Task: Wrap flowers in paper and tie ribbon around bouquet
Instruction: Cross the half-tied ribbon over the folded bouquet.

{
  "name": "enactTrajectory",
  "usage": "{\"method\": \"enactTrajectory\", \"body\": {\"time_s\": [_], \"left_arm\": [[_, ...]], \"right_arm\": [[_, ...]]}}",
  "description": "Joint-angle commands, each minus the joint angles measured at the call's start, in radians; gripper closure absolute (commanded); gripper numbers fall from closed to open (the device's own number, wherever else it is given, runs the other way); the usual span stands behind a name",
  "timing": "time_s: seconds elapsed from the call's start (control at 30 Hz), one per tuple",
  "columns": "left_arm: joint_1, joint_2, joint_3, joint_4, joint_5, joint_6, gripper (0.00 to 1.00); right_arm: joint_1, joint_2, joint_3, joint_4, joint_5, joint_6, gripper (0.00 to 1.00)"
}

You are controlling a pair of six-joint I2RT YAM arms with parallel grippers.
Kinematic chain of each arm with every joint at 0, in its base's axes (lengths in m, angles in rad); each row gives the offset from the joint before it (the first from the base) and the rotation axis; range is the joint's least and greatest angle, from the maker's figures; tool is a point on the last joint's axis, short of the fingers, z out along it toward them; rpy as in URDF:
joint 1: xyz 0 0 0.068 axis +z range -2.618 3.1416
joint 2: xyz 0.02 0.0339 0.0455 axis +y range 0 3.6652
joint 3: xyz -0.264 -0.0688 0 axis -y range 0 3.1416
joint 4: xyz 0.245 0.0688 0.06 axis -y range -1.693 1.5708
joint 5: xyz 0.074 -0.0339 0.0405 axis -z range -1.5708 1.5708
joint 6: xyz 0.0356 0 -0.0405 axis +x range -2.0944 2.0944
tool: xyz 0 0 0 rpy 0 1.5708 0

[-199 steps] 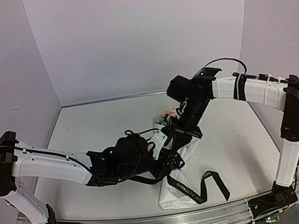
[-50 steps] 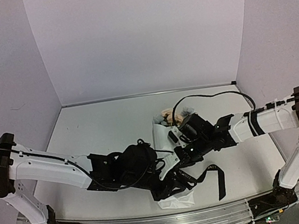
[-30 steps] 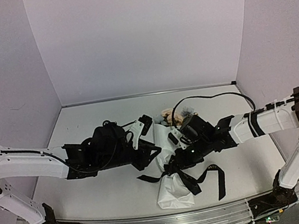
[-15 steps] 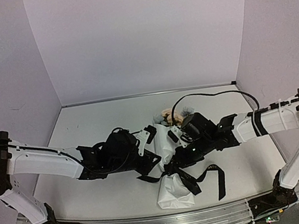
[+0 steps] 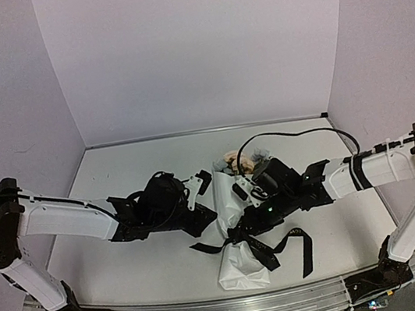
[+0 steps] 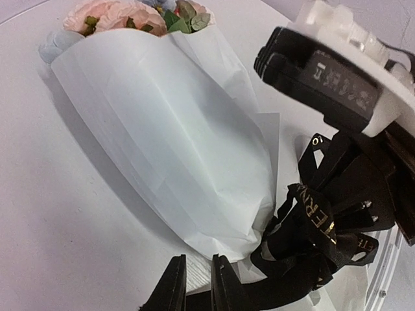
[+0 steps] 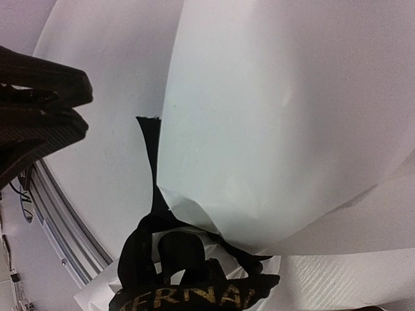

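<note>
Beside bouquet (image 5: 239, 265), 2 arms outstretched, low

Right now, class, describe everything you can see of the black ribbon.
The ribbon is narrow black fabric with pale gold printed lettering. It is bunched in a loose knot at the narrow lower part of the white paper bouquet. One tail trails left, and a longer one loops right toward the near edge. Both lie on the table.

White paper-cone bouquet (image 5: 226, 200) on its side, peach blooms (image 5: 233, 159) farthest, black ribbon (image 6: 314, 217) knotted midway.
</note>
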Motion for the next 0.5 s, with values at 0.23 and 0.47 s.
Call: {"method": "enactTrajectory", "body": {"time_s": [0.23, 0.47], "left_arm": [[0.005, 0.091, 0.096, 0.002, 0.142, 0.033, 0.9], [0.004, 0.092, 0.1, 0.014, 0.174, 0.039, 0.9]], "right_arm": [[-0.004, 0.004, 0.022, 0.09, -0.053, -0.025, 1.0], [-0.005, 0.008, 0.021, 0.133, -0.06, -0.043, 1.0]]}}
